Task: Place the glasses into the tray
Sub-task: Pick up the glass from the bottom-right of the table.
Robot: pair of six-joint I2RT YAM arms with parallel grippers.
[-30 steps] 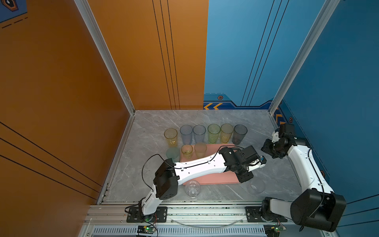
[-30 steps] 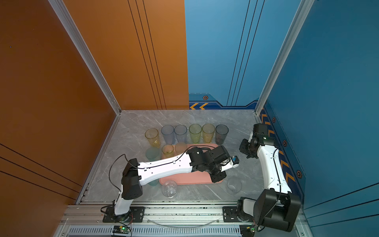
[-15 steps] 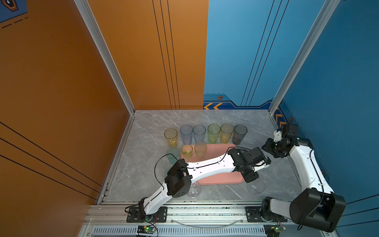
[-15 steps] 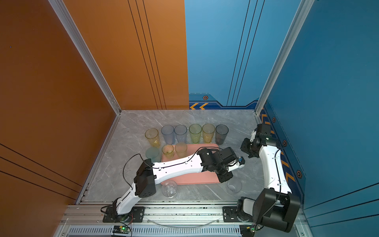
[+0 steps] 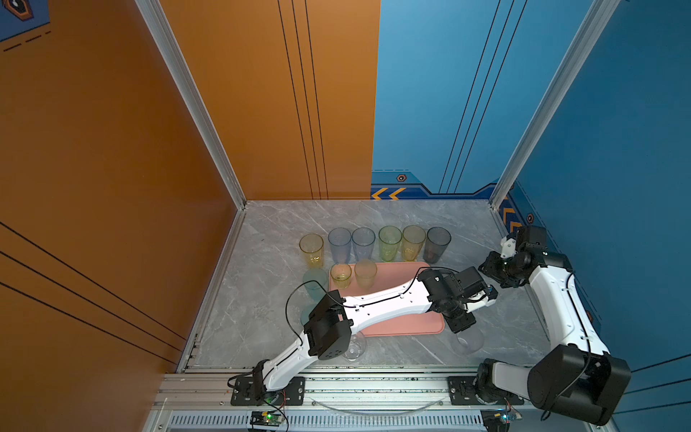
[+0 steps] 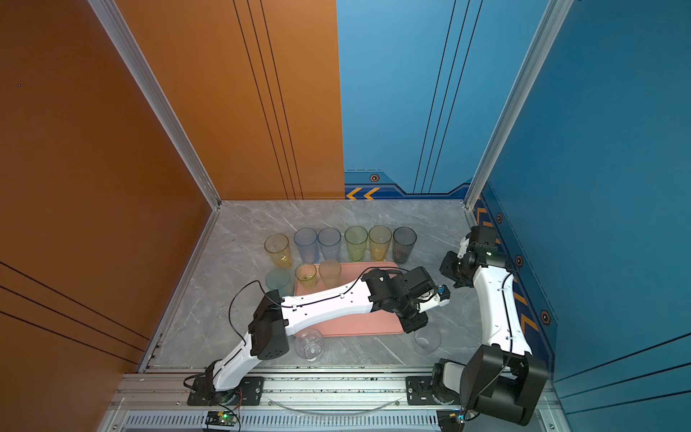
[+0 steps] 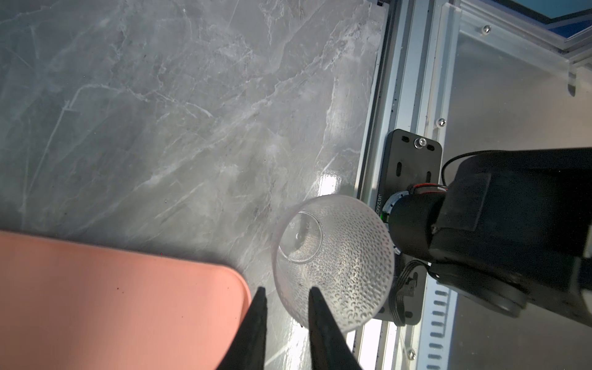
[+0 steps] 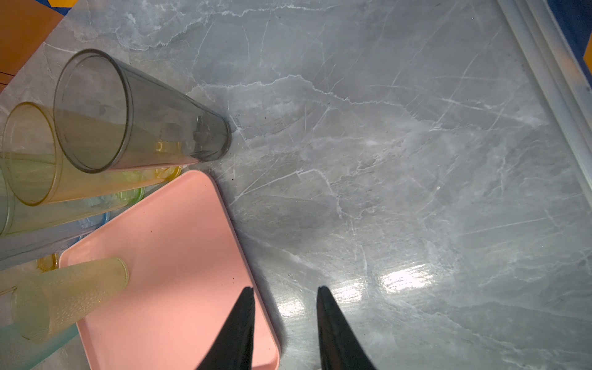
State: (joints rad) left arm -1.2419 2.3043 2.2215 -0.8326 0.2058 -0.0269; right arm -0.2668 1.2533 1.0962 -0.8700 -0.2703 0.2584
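Note:
The salmon-pink tray (image 5: 404, 325) lies mid-table. Two short yellowish glasses (image 5: 341, 275) stand at its far left corner. A row of tall glasses (image 5: 389, 243), yellow, blue, green and grey, stands behind it. A clear dimpled glass (image 5: 467, 340) stands upright on the table off the tray's front right corner. My left gripper (image 7: 288, 290) hovers open at this glass (image 7: 333, 266). One fingertip is over its rim and the other is on the tray (image 7: 112, 304) side. My right gripper (image 8: 285, 289) is open and empty over the bare table right of the tray.
Teal glasses (image 5: 314, 280) stand left of the tray, partly behind my left arm. Another clear glass (image 5: 355, 348) sits near the front rail, under that arm's elbow. The right arm's base (image 7: 480, 243) is close beside the dimpled glass. Walls enclose the table.
My left arm has stretched right, carrying its gripper from the tray's front right part to the clear glass beyond the corner, and its jaws have widened slightly. The right gripper stayed about where it was.

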